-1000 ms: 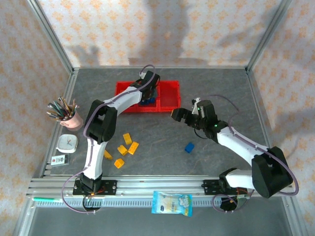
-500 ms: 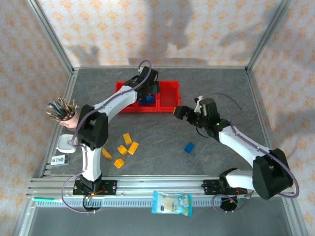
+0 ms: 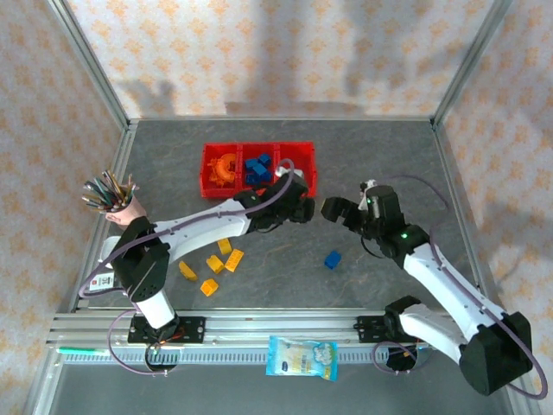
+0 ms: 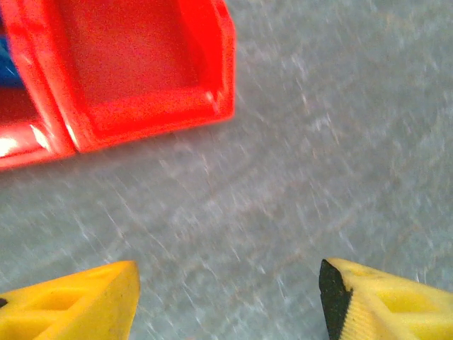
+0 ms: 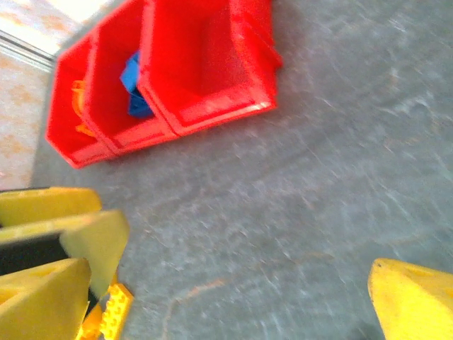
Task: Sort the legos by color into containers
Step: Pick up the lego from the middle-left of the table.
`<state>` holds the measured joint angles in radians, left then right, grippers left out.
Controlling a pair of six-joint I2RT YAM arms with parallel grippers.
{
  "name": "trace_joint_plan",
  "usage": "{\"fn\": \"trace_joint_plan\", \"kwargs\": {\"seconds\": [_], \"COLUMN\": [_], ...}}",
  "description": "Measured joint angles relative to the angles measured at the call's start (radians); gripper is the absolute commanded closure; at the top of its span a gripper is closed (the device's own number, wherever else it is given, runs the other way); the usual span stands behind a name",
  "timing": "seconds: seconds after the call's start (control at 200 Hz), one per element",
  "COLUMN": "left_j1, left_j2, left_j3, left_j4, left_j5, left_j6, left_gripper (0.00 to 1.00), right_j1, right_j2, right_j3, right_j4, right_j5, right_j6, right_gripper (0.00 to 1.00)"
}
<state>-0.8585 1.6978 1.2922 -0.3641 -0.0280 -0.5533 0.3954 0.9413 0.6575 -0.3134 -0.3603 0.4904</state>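
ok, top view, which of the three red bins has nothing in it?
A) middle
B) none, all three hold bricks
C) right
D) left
C: the right bin shows only its bare red floor, while the left one holds orange pieces and the middle one holds blue bricks.

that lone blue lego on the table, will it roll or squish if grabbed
The blue lego looks blocky and flat-sided, so it probably slides rather than rolls. Likely hard plastic, so stiff in a grip. Small, so probably light and easy to skid.
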Motion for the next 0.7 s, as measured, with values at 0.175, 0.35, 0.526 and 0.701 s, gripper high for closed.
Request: {"fn": "trace_joint_plan", "kwargs": {"seconds": [0.175, 0.35, 0.526, 0.701], "left_j1": [-0.094, -0.146, -0.203, -0.273], "left_j2": [0.017, 0.093, 0.19, 0.266], "left_j3": [-0.008, -0.003, 0.016, 0.028], "left_j4": [0.037, 0.049, 0.055, 0.066], "left_j5": [0.01, 0.023, 0.039, 0.077], "left_j6": [-0.043, -0.053, -0.05, -0.023], "left_gripper": [0.25, 0.24, 0.25, 0.28], "right_j1": [0.0, 0.0, 0.0, 0.0], "right_j2": [-0.1, -0.171, -0.204, -0.273], "right_j3": [-0.07, -0.111, -0.121, -0.121], "right_j4": [-0.127, -0.237, -0.35, -0.359], "right_j5": [0.048, 0.106, 0.172, 0.209], "right_j6": [0.061, 0.142, 0.22, 0.278], "right_gripper": [0.0, 0.0, 0.0, 0.0]}}
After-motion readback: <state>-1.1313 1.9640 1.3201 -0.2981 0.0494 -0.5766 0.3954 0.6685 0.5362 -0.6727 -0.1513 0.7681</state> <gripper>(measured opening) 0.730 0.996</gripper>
